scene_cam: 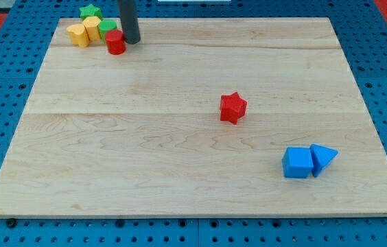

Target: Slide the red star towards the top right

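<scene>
Red star (233,108): sitting alone on the wooden tabletop (180,158), a little to the view's right of centre, touching nothing.
My tip (132,41): resting at the view's top left, far from the red star, just beside the red cylinder on its right side; whether it is touching that block cannot be told.
Gripper: the arm is ending in a plain dark rod, so nothing is showing that could be apart, together or clamped on anything.
Red cylinder (115,42): standing upright at the lower right edge of the top-left cluster.
Green star (90,12): lying at the very top of that cluster, near the board's top edge.
Green block (108,28): sitting just behind the red cylinder; its shape is hard to make out.
Yellow blocks (84,31): two of them sitting side by side at the cluster's left, pressing against each other.
Blue cube (297,163): sitting near the view's bottom right, well below the red star.
Blue triangle (323,158): lying just beside the blue cube on its right, seemingly touching it.
Top right of the board: the wood between the red star and that corner is carrying no blocks.
</scene>
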`<state>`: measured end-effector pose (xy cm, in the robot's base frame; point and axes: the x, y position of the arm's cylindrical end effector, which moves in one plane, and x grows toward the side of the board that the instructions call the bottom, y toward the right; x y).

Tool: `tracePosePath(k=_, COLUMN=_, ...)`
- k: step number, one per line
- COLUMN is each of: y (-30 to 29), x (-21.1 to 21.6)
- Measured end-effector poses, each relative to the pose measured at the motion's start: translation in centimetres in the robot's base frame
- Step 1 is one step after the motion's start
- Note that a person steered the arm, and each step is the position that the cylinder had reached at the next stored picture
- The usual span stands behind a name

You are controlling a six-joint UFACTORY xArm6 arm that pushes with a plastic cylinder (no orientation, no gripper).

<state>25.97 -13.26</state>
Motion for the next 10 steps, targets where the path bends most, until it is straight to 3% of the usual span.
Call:
tracePosePath(k=4, y=16.1, x=22.1)
tracePosePath(k=6, y=17.3, x=15.5)
tracePosePath(k=7, y=20.0, x=14.4)
tracePosePath(k=9, y=25.2, x=18.4)
tracePosePath(k=10, y=26.9, x=15.5)
